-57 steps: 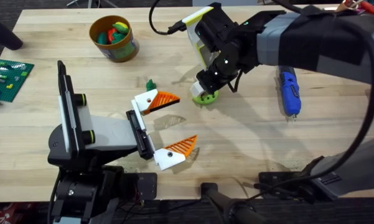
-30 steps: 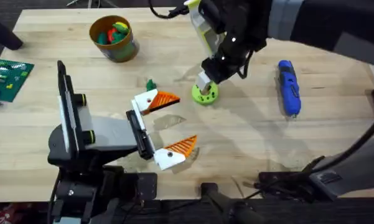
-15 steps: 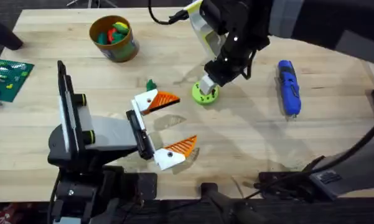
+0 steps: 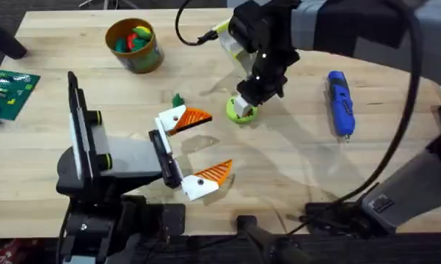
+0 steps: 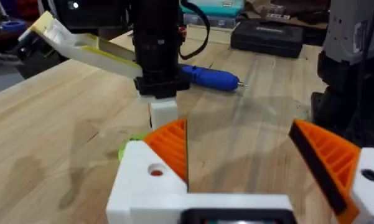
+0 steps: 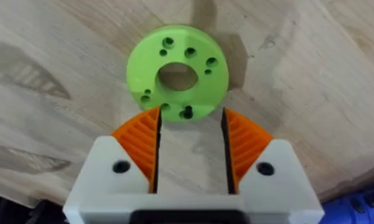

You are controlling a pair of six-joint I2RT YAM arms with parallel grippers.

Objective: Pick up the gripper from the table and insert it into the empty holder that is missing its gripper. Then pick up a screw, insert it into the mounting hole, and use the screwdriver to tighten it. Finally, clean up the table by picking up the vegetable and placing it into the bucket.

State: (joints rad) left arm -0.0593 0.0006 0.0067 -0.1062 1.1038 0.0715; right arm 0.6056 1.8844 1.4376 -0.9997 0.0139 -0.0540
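Observation:
A green disc (image 6: 177, 71) with a centre hole and several small holes lies on the table; I cannot tell if it is the holder. A small dark screw (image 6: 188, 112) sits in one rim hole. My right gripper (image 6: 190, 149) hangs open just over the disc's (image 4: 241, 113) near edge, its orange pads (image 6: 140, 146) either side. The left gripper (image 4: 220, 141) rests open, low and empty, to the disc's left. The blue screwdriver (image 4: 340, 103) lies to the right. A small green vegetable (image 4: 177, 99) lies near the left gripper. The bucket (image 4: 134, 45) stands at the back left.
The bucket holds several coloured pieces. A green brick plate (image 4: 7, 92) lies at the table's left edge. In the left wrist view the right gripper (image 5: 162, 112) stands beyond my open fingers (image 5: 171, 146), with the screwdriver (image 5: 208, 78) behind it.
The right gripper has come down slightly onto the green disc while its arm shifted overhead. The left arm, screwdriver and bucket have stayed put.

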